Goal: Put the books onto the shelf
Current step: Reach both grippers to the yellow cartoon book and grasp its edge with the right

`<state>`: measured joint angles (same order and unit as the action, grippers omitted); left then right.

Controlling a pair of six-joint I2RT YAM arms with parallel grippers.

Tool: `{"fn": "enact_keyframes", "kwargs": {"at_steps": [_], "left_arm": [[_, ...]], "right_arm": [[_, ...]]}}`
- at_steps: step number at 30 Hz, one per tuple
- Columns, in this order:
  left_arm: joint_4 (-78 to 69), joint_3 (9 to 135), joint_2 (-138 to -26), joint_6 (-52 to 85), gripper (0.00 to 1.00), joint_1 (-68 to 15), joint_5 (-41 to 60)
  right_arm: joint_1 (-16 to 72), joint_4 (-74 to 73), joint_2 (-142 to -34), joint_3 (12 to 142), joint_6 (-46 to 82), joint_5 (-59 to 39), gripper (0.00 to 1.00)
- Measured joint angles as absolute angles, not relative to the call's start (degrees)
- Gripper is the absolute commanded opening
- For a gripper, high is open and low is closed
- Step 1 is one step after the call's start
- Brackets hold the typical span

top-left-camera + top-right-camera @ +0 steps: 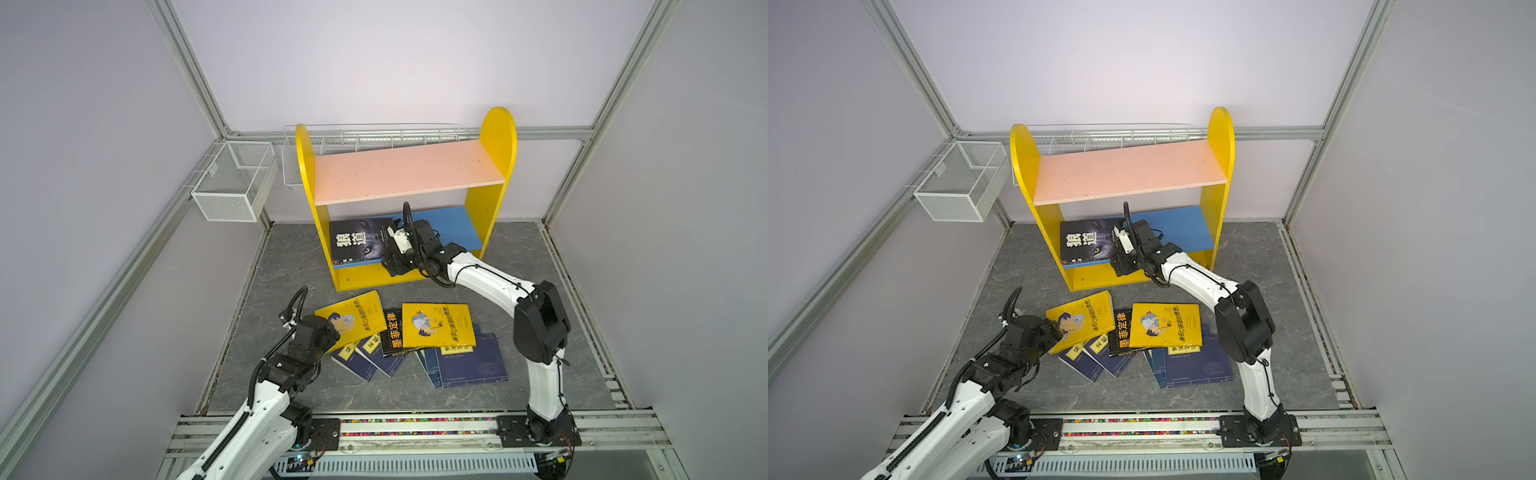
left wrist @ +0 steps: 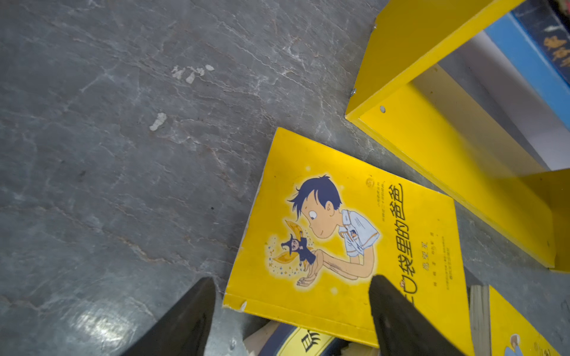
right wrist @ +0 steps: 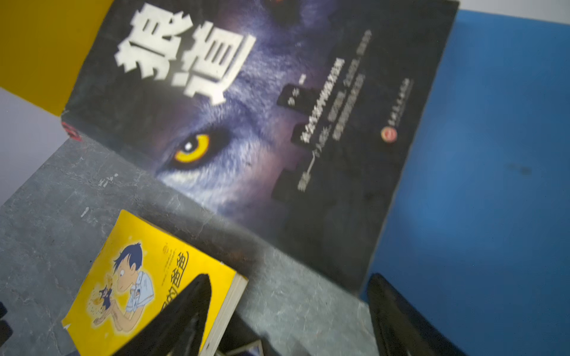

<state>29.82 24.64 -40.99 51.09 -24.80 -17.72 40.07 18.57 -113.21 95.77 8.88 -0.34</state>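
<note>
We see the round-topped yellow shelf (image 1: 496,137) on a veined grey table (image 1: 291,257). A glossy wolf-cover book (image 1: 359,241) lies flat on its blue lower board (image 1: 453,226), with the right gripper (image 3: 290,277) beside it, fingers apart. Thin paperbacks (image 1: 473,361) overlap in front of the shelf; the left gripper (image 2: 292,279) gapes over a yellow cartoon cover (image 2: 354,246).

Wolf-cover book (image 1: 360,241) flat on blue board (image 1: 453,226) of shelf (image 1: 409,172), just ahead of right gripper (image 3: 289,279); remaining books (image 1: 438,330) scattered on worktop (image 1: 291,257) beneath left gripper (image 2: 291,279).

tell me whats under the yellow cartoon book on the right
The right yellow cartoon book lies over the black book with orange characters and at least two navy books. Their covered parts, and anything else beneath, are hidden.
</note>
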Motion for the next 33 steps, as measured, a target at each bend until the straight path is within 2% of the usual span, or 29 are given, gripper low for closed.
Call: {"fn": "enact_keyframes", "kwargs": {"at_steps": [3,9,19,26,31,33], "left_arm": [[27.99,26.55,-44.05,47.57,0.8,-26.96,-17.06],[20.1,32.18,-57.06,38.83,0.8,-38.11,-14.26],[12.43,44.75,-79.09,24.75,0.81,-51.0,-7.66],[13.21,48.56,-87.66,21.91,0.78,-52.03,-5.56],[13.17,50.11,-91.13,21.76,0.7,-52.03,-4.62],[13.08,51.31,-92.53,21.61,0.62,-52.03,-4.34]], "right_arm": [[39.88,19.14,-105.6,89.73,10.15,2.7,0.83],[35.62,20.97,-86.59,74.39,17.85,2.85,0.82],[31.18,32.86,-70.22,44.49,27.97,-1.74,0.81],[28.67,33.56,-67.66,38.57,29.91,-6.61,0.75],[26.35,30.0,-69.28,36.99,30.09,-11.05,0.68],[25.54,28.08,-69.54,36.49,30.02,-12.6,0.65]]}}
